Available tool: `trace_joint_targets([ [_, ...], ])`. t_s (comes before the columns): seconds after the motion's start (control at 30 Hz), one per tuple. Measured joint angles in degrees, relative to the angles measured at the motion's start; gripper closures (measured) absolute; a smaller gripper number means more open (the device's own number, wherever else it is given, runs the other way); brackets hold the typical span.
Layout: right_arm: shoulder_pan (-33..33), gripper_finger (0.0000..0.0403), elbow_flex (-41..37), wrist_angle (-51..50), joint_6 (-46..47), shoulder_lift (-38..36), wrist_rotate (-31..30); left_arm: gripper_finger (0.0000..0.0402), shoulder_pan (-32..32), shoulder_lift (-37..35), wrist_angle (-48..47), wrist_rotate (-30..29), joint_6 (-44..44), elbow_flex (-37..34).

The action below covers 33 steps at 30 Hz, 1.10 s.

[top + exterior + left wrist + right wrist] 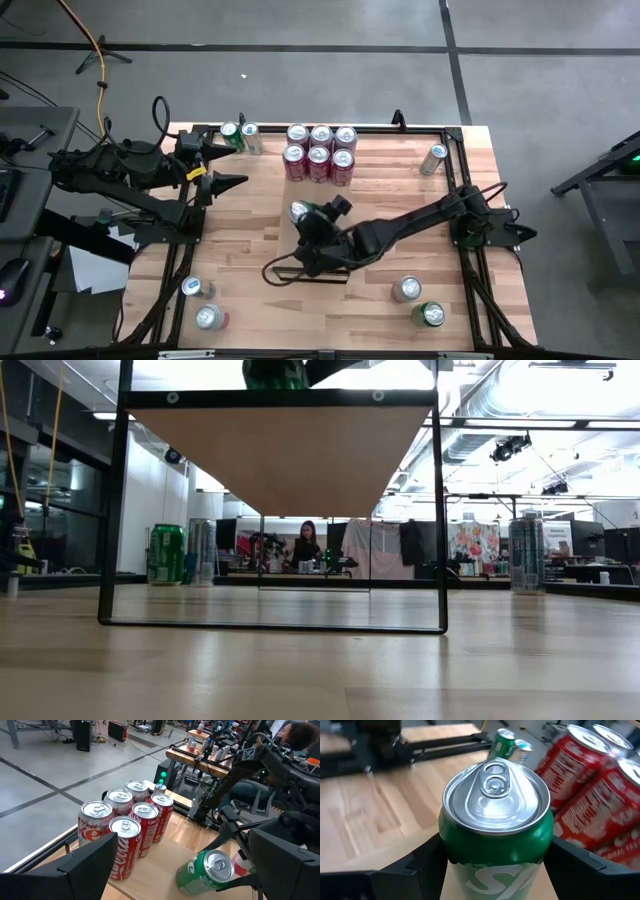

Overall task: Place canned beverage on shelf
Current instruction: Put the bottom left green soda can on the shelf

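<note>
The right gripper (495, 865) has its dark fingers closed around a green aluminium can (496, 827), held tilted above the pale wooden shelf (280, 455) for placing; the left gripper (228, 182) waits, jaws spread empty

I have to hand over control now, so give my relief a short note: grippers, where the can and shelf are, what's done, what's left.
Right gripper: fingers on either side of the green can, which is tilted over the shelf; it is gripped.
Left gripper: open, empty, waiting at the table's left side.
Done: can is over the shelf.
Left: set down and free the can and pull the right arm away.
Other cans: three red and three silver ones at the back, more near the corners.
</note>
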State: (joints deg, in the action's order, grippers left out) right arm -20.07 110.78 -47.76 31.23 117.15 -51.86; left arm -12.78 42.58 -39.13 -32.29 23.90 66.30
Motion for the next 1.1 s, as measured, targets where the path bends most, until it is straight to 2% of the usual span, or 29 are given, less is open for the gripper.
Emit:
trace_joint_targets([
  [0.13, 2.4, 0.0138, 0.0, 0.9, -6.7, -1.5, 7.4, 0.0023, 0.0, 0.0, -0.1, 1.2, -0.7, 0.0],
  [0.43, 7.6, 0.0138, -0.1, 5.8, -12.9, -4.2, 24.7, 0.0023, 0.0, -1.3, -1.9, 13.8, -3.5, 0.0],
  [0.6, 9.3, 0.0138, -0.1, 9.7, -17.4, -4.4, 32.4, 0.0023, 0.0, -3.6, -4.7, 15.8, -2.7, 0.0],
  [0.9, 13.6, 0.0138, -0.1, 9.0, -22.6, -5.0, 37.3, 0.0023, 0.0, -9.0, -4.3, 16.7, 2.2, 0.0],
  [1.1, 13.8, 0.0138, -0.1, 4.4, -25.3, -5.2, 39.3, 0.0023, 0.0, -10.9, -3.9, 15.4, 4.3, 0.0],
])
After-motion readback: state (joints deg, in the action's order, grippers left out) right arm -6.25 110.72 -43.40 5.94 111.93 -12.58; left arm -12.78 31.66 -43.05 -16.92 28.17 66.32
